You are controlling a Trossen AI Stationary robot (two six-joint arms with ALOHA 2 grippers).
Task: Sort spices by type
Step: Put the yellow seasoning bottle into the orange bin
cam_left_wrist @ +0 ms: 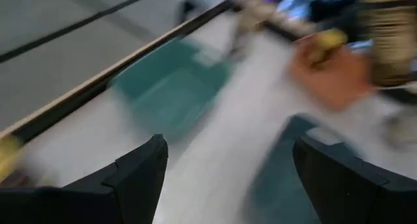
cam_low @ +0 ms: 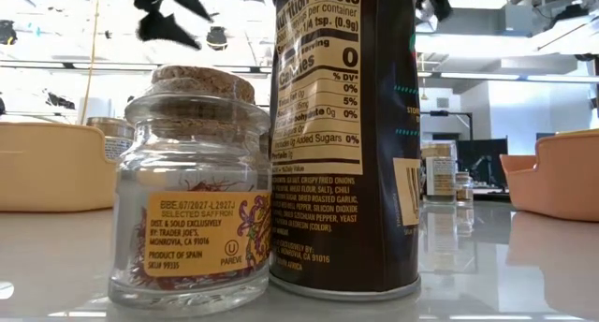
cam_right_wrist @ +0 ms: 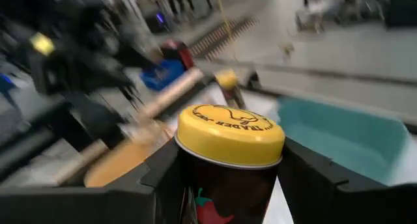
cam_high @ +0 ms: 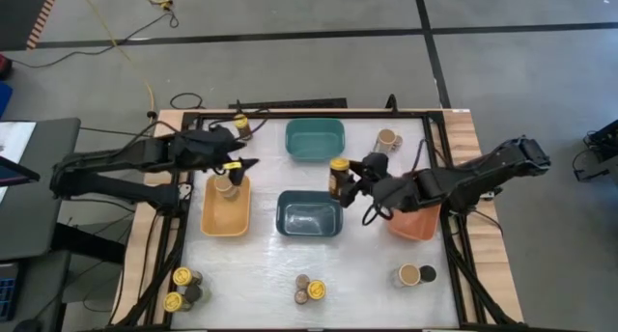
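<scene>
So the right gripper [cam_right_wrist: 225,178] has its fingers clamped on either side of a dark jar with a yellow lid [cam_right_wrist: 229,134], holding it upright just under the lid, above the gap between the teal bin [cam_high: 315,139] and the dark-blue bin [cam_high: 309,214]. Looks like a rigid little canister, light, probably a smooth printed sleeve, so I'd guess it can slip or twist if the squeeze is weak. Grabbing high on the body right below the lid rim seems like the smart spot, since the rim gives a bit of a ledge.

The left gripper [cam_left_wrist: 228,178] has its fingers spread apart with nothing between them, hovering over the yellow bin [cam_high: 225,208] where a tan-topped jar [cam_high: 224,183] sits right below. That kind looks like glass with a cork top, so heavier and breakable, I'd take the body, not the cork.
</scene>
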